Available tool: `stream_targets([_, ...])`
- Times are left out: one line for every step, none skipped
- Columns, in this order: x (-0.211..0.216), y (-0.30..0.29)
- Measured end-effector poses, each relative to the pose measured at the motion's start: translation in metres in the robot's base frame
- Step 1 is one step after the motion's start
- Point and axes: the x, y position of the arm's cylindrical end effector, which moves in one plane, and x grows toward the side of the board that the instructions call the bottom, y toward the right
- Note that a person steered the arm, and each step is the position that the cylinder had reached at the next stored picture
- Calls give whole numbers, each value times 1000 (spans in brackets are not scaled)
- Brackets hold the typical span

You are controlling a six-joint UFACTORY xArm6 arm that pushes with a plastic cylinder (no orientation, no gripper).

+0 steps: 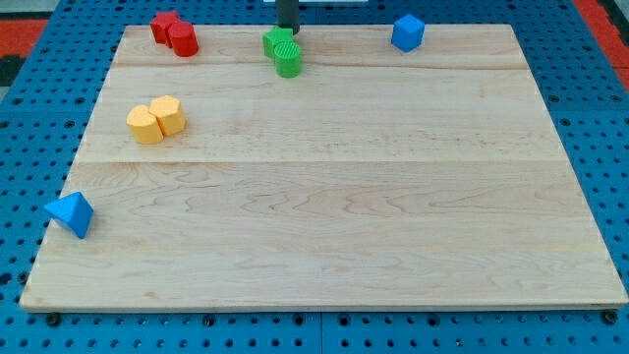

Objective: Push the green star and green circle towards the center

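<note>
Rod tip (287, 30) is being set just behind the touching green star (278, 41) and green circle (289, 62) — placed for pushing both centreward; no fingers are fitted — nothing is gripped.

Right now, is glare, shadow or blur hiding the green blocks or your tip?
Camera view: even lighting, no glare, soft short shadows; the green blocks look sharp, touching each other; my tip sits just behind them at the view's top, the rod cut off by the frame.
</note>
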Motion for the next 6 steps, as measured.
stream_targets([54, 4])
stream_targets([100, 4])
stream_targets([84, 4])
stream_targets([29, 2])
stream_targets([37, -42])
stream_targets([86, -4])
